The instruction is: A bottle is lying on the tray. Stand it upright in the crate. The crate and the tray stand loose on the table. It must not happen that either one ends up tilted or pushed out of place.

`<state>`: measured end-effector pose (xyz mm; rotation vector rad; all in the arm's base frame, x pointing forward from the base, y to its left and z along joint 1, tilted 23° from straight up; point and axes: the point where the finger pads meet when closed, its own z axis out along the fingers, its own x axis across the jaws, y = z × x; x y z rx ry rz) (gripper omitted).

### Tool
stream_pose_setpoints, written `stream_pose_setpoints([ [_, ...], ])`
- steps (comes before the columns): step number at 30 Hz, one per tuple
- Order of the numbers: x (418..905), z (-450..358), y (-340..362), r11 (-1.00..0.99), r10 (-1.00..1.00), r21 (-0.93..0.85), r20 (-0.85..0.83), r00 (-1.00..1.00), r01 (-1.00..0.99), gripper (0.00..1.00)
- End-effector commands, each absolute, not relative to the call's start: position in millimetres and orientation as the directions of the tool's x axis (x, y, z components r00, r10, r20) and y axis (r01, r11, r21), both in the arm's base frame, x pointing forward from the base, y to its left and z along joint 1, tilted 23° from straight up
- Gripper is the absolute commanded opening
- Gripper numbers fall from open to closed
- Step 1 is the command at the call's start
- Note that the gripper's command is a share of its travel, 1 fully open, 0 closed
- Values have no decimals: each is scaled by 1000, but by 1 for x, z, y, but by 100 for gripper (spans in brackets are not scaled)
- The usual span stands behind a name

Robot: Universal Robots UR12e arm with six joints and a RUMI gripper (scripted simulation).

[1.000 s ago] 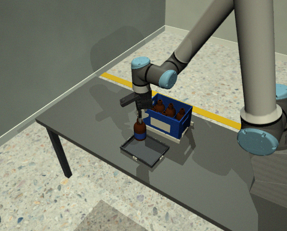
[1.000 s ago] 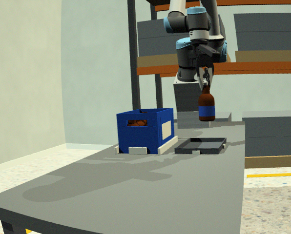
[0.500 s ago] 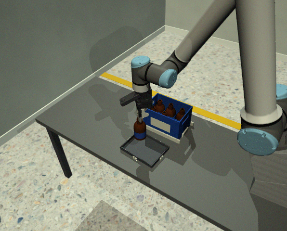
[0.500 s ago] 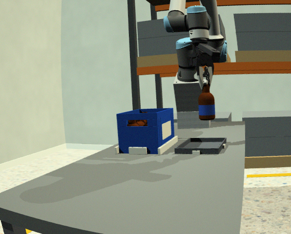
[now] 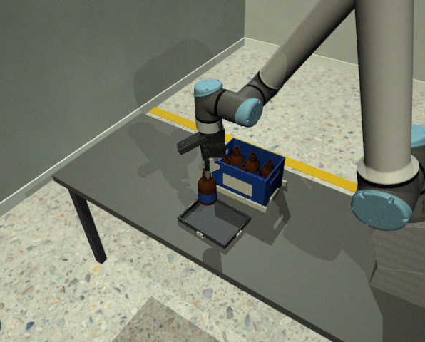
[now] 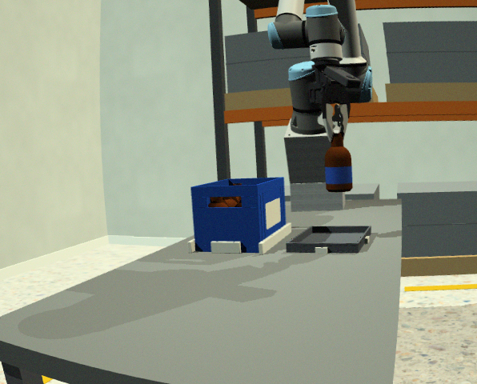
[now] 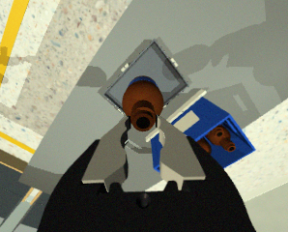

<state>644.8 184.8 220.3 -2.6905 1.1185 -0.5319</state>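
Note:
A brown bottle with a blue label (image 5: 207,190) hangs upright in the air, well above the dark tray (image 5: 214,222). My gripper (image 5: 206,169) is shut on the bottle's neck. In the exterior view the bottle (image 6: 338,165) hangs from the gripper (image 6: 337,131) above the tray (image 6: 329,238), to the right of the blue crate (image 6: 238,214). In the wrist view the bottle's mouth (image 7: 143,121) sits between the fingers, with the empty tray (image 7: 146,74) below. The blue crate (image 5: 250,173) stands beside the tray and holds several upright brown bottles.
The crate sits in a cream holder frame (image 5: 254,200) on the grey table. The table's front edge runs close to the tray. The robot base (image 5: 396,206) stands at the right end of the table. Shelving (image 6: 395,99) stands behind the table.

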Motion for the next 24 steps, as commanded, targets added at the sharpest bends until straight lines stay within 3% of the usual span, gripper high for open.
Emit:
stream_pose_setpoints([
  [1, 643, 226, 185, -701, -713, -298, 257, 653, -648, 0],
  [24, 637, 240, 184, -701, -713, -298, 257, 653, -648, 0],
])
